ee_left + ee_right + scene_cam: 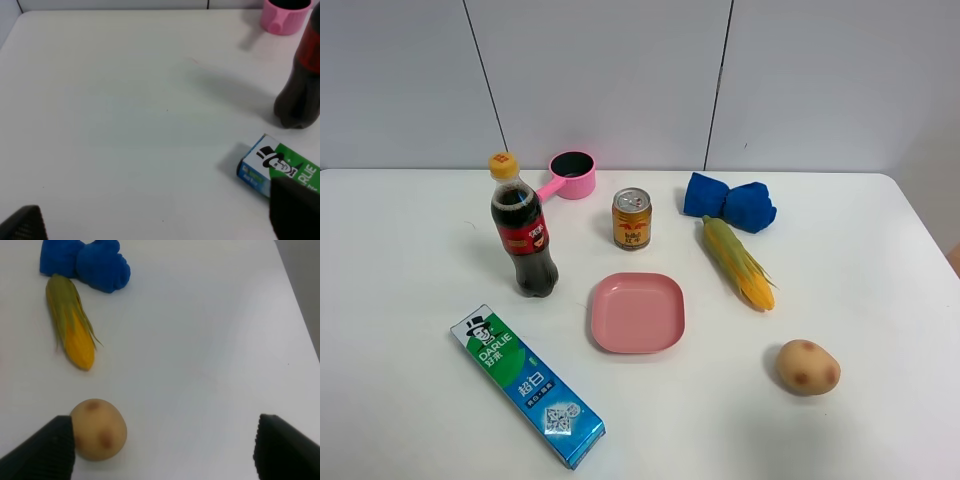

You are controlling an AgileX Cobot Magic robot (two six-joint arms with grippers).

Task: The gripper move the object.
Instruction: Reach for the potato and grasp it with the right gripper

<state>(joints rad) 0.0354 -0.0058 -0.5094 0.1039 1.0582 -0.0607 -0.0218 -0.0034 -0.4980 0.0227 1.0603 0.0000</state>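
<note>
Seen from the high camera, a white counter (400,260) carries the whole spread. On it are a glossy plastic cola bottle with a yellow cap (523,225), a small pink saucepan with a dark inside (572,175), a gold drink can (632,218), a crumpled blue cloth (730,203), a yellow corn cob in green husk (738,262), a square pink plate with rounded corners (637,312) and a long green-and-blue toothpaste box (527,385). The oval tan potato with reddish-brown spots (808,367) lies alone toward the counter's near right corner, in front of the corn's tip and well apart from the plate. Only the wrist cameras show the robot. The right gripper (162,440) points down at the counter, its matte black jaws spread wide and holding nothing. One finger (40,452) appears just beside the potato, on that finger's inner side, but is well above it, not touching. The left gripper (160,217) hovers over the counter's left part, jaws likewise wide and holding nothing. One of its fingers overlaps the toothpaste box's end, with the bottle's base and the saucepan beyond.
</note>
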